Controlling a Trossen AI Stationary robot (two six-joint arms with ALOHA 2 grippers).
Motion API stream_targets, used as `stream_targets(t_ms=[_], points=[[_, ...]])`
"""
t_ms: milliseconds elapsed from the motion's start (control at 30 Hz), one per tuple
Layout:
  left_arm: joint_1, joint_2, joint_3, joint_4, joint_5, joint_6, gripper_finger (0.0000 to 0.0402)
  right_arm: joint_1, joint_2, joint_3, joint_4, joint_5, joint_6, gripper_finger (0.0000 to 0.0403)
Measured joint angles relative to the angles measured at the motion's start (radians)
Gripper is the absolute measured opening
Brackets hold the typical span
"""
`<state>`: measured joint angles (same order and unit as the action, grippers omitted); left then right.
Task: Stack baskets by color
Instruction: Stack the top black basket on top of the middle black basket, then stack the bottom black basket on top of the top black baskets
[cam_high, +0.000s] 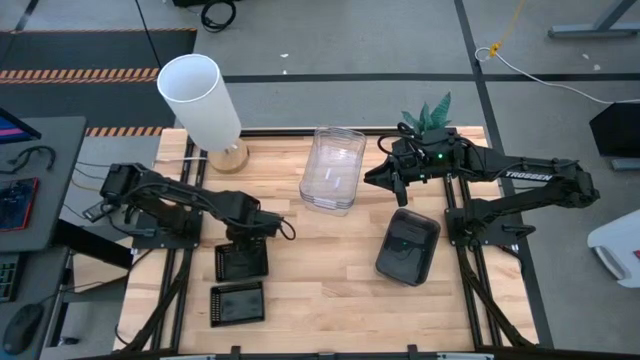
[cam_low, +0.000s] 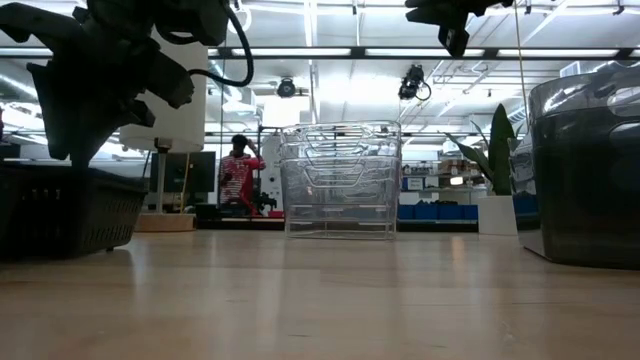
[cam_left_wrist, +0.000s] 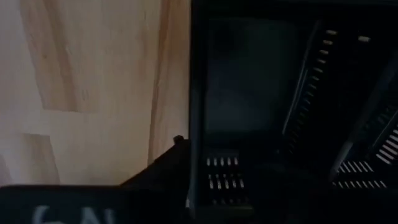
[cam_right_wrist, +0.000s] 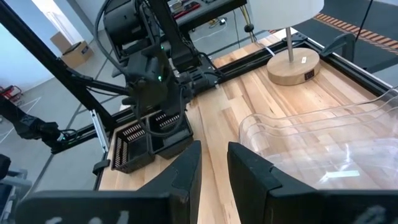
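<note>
Baskets are sorted almost fully, as far as I can judge. On the left side of the bench, 1 black grid basket lies alone near the front edge, and another black grid basket stands just behind it, under the left pincer. In the middle, near the back, the clear baskets are nested in 1 stack, and in the low view several rims show inside each other. On the right, the smoky dark grey baskets appear as 1 pile, but how many are in it I cannot tell. So what seems left is to join the 2 black baskets, unless the one under the pincer is already a stack, which I cannot see. The left pincer hangs right above the rim of that black basket; its fingers look partly apart in the right wrist view, but whether they grip the wall I cannot tell. The right pincer hovers high beside the clear stack, fingers a little apart, holding nothing.
</note>
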<state>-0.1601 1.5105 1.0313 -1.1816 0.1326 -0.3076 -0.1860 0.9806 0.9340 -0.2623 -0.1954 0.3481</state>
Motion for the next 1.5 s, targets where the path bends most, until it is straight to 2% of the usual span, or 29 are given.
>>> stream_targets(t_ms=[200, 367, 433, 533, 733, 833, 900, 1067, 1167, 1333, 1500], points=[[0.007, -0.009, 0.000, -0.020, 0.019, -0.012, 0.0171, 0.000, 0.000, 0.000, 0.000, 0.000, -0.002, 0.0083], [-0.025, -0.022, 0.000, 0.042, 0.273, -0.029, 0.0167, 0.000, 0.000, 0.000, 0.000, 0.000, -0.001, 0.0083], [-0.068, -0.022, 0.000, 0.105, 0.357, -0.065, 0.0159, 0.000, 0.000, 0.000, 0.000, 0.000, 0.000, 0.0083], [-0.155, -0.022, 0.000, 0.162, 0.417, -0.168, 0.0148, 0.000, 0.000, 0.000, 0.000, -0.001, 0.012, 0.0083], [-0.345, -0.022, 0.000, 0.233, 0.421, -0.353, 0.0136, 0.002, 0.000, 0.000, -0.001, -0.005, 0.023, 0.0083], [-0.438, -0.022, 0.000, 0.335, 0.416, -0.500, 0.0133, 0.002, 0.000, 0.000, -0.001, -0.007, 0.023, 0.0083], [-0.495, -0.022, 0.000, 0.450, 0.375, -0.598, 0.0133, 0.002, 0.000, 0.000, 0.000, -0.008, 0.023, 0.0083], [-0.628, -0.022, 0.000, 0.664, 0.135, -0.788, 0.0142, 0.002, 0.000, 0.000, -0.001, -0.008, 0.022, 0.0083], [-0.680, -0.012, 0.001, 0.670, 0.002, -0.884, 0.0144, 0.002, 0.000, 0.000, -0.001, -0.008, 0.017, 0.0083], [-0.740, 0.015, 0.003, 0.700, -0.102, -0.916, 0.0136, 0.002, 0.000, 0.000, -0.001, -0.017, 0.013, 0.0083], [-0.782, 0.077, 0.092, 0.540, -0.204, -0.886, 0.0123, 0.002, 0.000, 0.000, -0.006, -0.043, 0.012, 0.0083]])
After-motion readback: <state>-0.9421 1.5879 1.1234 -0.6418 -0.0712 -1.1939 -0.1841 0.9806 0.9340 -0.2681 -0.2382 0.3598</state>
